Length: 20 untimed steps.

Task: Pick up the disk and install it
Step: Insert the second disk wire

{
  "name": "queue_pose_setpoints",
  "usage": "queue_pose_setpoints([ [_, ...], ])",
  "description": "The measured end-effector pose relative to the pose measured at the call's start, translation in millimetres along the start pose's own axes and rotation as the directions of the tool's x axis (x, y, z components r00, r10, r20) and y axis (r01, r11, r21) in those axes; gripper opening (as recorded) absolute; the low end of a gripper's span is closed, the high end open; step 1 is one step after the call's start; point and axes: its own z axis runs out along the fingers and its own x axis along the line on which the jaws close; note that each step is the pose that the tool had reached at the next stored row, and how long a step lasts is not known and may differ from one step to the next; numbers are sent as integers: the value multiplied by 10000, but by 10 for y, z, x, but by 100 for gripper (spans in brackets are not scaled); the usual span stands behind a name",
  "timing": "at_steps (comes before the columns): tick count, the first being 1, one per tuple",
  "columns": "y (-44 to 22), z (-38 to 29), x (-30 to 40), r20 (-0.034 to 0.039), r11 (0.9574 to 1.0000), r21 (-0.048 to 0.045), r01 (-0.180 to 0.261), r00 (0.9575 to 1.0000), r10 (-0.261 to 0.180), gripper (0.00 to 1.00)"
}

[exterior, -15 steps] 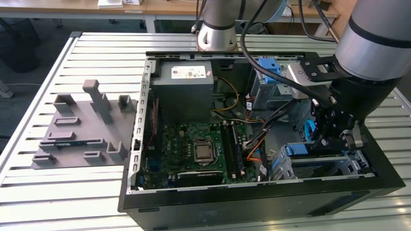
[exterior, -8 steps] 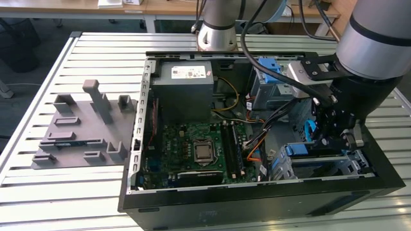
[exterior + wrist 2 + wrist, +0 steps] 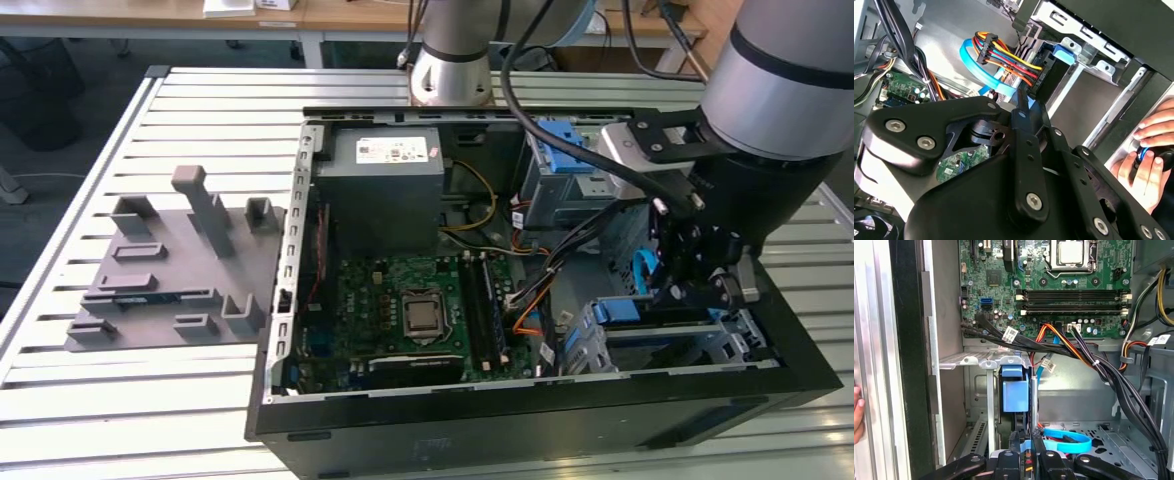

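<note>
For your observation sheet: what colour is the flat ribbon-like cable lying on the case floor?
Light blue; the cable shows best in the first wrist view.

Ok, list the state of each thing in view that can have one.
Computer case: side open, lying flat on the table.
Disk: standing on edge in the drive cage, blue rail showing.
Gripper: down inside the case, at the disk's edge.
CPU socket: bare, no cooler on it.

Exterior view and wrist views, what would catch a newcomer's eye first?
The open computer case on the slatted table, its green motherboard bare. At the exterior view's right, the arm's claw reaches down into the drive bay. In the first wrist view, the claw is at a blue-railed disk standing in the bay.
</note>
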Motion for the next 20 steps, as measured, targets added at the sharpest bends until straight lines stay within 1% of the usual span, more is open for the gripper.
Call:
queue_pose_setpoints([
  [13,-8,-59,1,2,10000,0,0,10000,0,24],
  [14,-8,-59,1,2,10000,1,0,10000,0,22],
  [16,-9,-61,1,-1,10000,0,1,10000,-1,11],
  [20,-9,-61,1,0,10000,0,0,10000,0,11],
])
